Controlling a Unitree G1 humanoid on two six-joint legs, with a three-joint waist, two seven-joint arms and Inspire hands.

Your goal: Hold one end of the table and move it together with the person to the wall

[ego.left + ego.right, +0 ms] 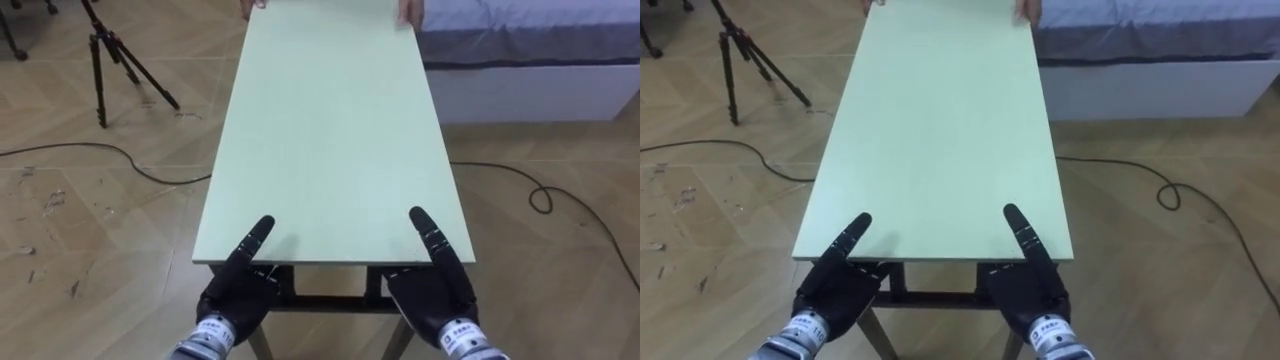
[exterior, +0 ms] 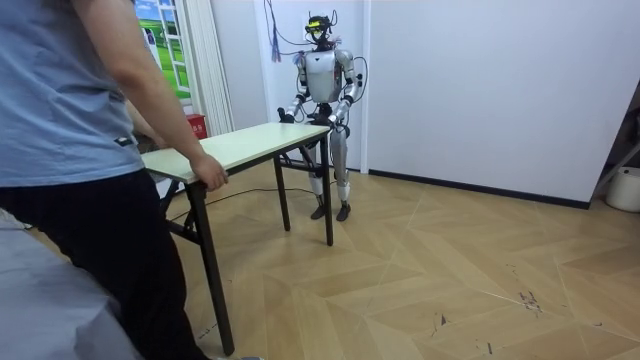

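Step in hand: securing the table (image 1: 330, 130) at the robot's end before the carry.

From the left, a tripod (image 1: 110, 55) stands on the floor, well apart from the tabletop. The left hand (image 1: 235, 292) sits at the near edge, partly on top and the rest hidden beneath, so I cannot tell whether it grasps. The tabletop runs lengthwise away from the robot to a person (image 2: 90, 150), and the person's hand (image 2: 210, 174) holds the far edge. The right hand (image 1: 437, 290) mirrors the left, and its state is equally unreadable. A bed (image 1: 530, 45) lies at the far right.

The table legs appear grounded, though I cannot confirm it. The next move calls for a level lift matched to the person's pace, keeping clear of the bed.
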